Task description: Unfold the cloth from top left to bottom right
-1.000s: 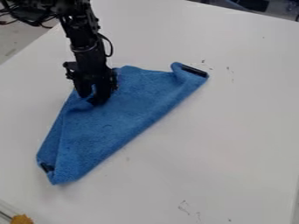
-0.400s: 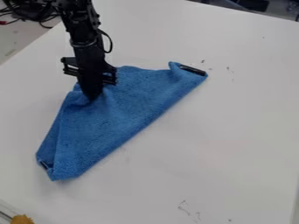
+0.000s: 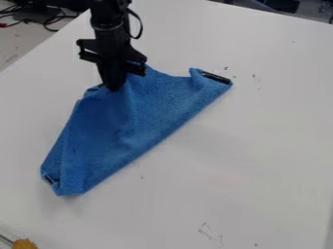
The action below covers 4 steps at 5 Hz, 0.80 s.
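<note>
Gripper (image 3: 114, 87), upper left of frame, is apparently pinching cloth (image 3: 123, 124), risking a slip under tension if the bite is shallow.

In the upper left of the frame, the black tool (image 3: 115, 89) hangs down and pinches the top edge of the blue cloth (image 3: 120, 131), raised in folds. The cloth spans left to centre on the white surface (image 3: 253, 146), a black strip (image 3: 216, 77) at its right corner. A yellow-brown object (image 3: 25, 243) sits lower left; dark cables (image 3: 50, 21) lie upper left.
</note>
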Motion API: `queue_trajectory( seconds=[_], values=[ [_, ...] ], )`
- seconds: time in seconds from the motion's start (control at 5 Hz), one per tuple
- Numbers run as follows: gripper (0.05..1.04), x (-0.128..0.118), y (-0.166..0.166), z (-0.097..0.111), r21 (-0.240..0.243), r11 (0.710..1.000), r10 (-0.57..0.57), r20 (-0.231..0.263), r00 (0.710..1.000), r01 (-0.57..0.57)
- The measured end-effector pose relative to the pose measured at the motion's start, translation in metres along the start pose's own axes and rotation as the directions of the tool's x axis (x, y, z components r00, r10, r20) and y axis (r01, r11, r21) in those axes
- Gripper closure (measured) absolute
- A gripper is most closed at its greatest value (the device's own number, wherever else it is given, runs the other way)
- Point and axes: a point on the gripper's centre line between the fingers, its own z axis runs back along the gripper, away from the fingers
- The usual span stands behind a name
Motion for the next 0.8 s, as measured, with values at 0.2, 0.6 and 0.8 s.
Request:
queue_trajectory(
  seconds=[0.2, 0.6, 0.8],
  values=[
    [1.000, -0.023, -0.026, 0.012, 0.004, 1.000, 0.000, 0.006, 1.000, 0.000],
    [1.000, -0.088, -0.086, 0.019, -0.058, 0.990, -0.131, -0.069, 0.989, 0.127],
    [1.000, -0.101, -0.106, 0.016, -0.085, 0.984, -0.161, -0.073, 0.984, 0.155]
  ],
)
